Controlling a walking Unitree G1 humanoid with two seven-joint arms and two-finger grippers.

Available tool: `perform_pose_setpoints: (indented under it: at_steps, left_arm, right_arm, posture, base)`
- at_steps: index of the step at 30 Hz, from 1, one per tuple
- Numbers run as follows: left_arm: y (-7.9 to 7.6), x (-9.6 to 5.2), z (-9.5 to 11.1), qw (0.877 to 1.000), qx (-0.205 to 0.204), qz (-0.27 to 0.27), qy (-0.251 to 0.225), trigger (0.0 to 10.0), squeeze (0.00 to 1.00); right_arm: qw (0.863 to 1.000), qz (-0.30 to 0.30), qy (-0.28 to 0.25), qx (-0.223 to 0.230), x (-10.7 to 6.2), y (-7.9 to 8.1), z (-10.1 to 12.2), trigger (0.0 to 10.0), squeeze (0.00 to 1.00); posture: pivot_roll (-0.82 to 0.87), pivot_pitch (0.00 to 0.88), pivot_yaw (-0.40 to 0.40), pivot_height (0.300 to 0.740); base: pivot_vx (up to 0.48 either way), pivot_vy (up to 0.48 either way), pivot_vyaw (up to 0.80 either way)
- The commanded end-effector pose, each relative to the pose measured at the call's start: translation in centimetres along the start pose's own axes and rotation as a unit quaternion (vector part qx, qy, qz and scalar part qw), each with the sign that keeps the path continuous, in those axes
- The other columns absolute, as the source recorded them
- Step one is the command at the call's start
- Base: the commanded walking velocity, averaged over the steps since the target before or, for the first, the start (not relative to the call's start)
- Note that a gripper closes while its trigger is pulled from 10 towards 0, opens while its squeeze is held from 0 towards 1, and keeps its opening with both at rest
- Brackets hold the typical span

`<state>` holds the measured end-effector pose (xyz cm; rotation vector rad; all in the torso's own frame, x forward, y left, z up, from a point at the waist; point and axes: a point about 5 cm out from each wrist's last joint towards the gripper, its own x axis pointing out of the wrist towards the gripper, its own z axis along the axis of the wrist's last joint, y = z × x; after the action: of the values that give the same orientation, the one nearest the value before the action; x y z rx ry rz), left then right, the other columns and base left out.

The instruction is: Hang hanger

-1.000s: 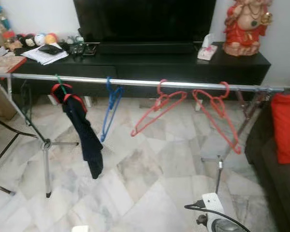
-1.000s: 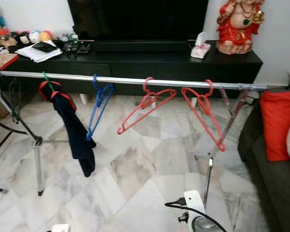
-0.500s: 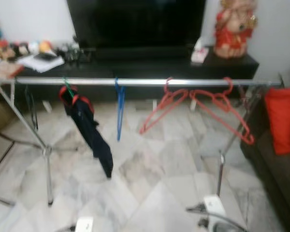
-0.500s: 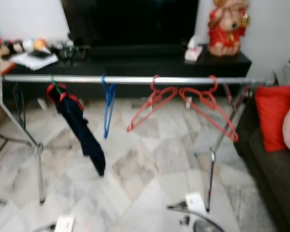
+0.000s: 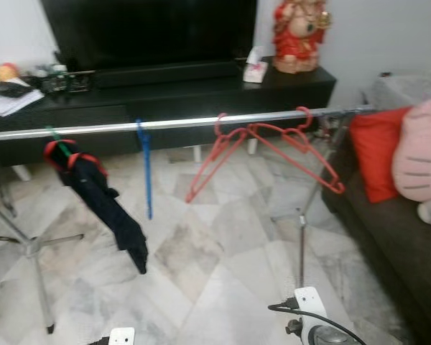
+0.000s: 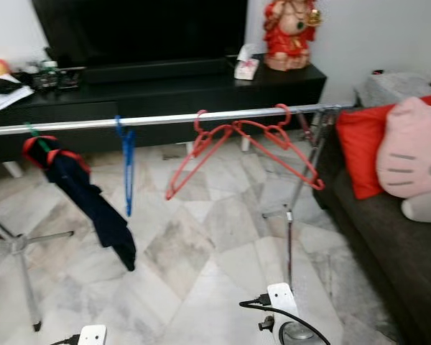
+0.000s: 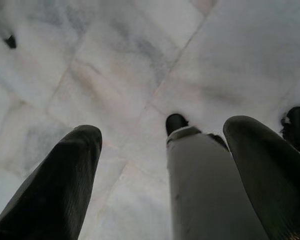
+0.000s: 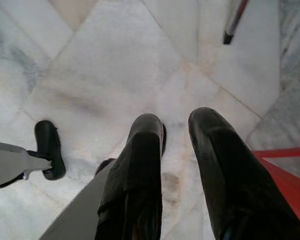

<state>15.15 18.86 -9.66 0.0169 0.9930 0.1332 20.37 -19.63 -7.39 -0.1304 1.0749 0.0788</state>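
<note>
- The long silver metal rail [image 5: 179, 123] of the clothes rack is running from left to right across the scene, far ahead of the robot.
- Two red plastic hangers [image 5: 273, 147] are hanging on its right part, a thin blue hanger [image 5: 146, 172] and a dark navy garment [image 5: 104, 208] more to the left.
- The left gripper [image 7: 155, 165] is pointing down at the white marble floor [image 7: 140, 60], fingers apart and empty.
- The right gripper [image 8: 177, 165] is also hanging low, fingers slightly apart, with a red edge [image 8: 285, 170] just beside it.
- In my judgement the right arm is nearer to the red hangers, and it must rise and reach forward.
</note>
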Motion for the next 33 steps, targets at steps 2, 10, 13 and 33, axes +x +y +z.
perform_pose_setpoints:
  at_steps: [2,10,13,33]
  left_arm:
    - [0.2,-0.1,-0.4,1.0,0.01,0.003,0.009,10.0,0.0]
    - [0.9,-0.1,-0.5,1.0,0.013,0.017,0.01,10.0,0.0]
    - [2.0,-0.2,-0.8,1.0,0.008,0.026,0.01,10.0,0.0]
    - [4.0,-0.4,-0.7,0.999,0.01,0.04,0.004,10.0,0.0]
  right_arm:
    - [1.0,0.001,0.002,-0.002,0.0,0.1,0.1,10.0,0.0]
    - [1.0,0.002,0.004,-0.002,0.0,0.1,0.1,10.0,0.0]
    - [1.0,0.002,0.004,-0.001,0.0,0.1,0.1,10.0,0.0]
    - [1.0,0.004,0.006,-0.002,0.0,0.1,0.1,10.0,0.0]
  posture:
    - [-0.08,0.0,0.045,0.74]
    - [-0.08,0.0,0.047,0.74]
    - [-0.08,0.0,0.046,0.74]
    - [-0.08,0.0,0.045,0.74]
  base:
    - [0.0,0.0,-0.72]
    - [0.0,-0.104,-0.71]
    - [0.0,0.0,-0.71]
    - [0.0,-0.072,-0.71]
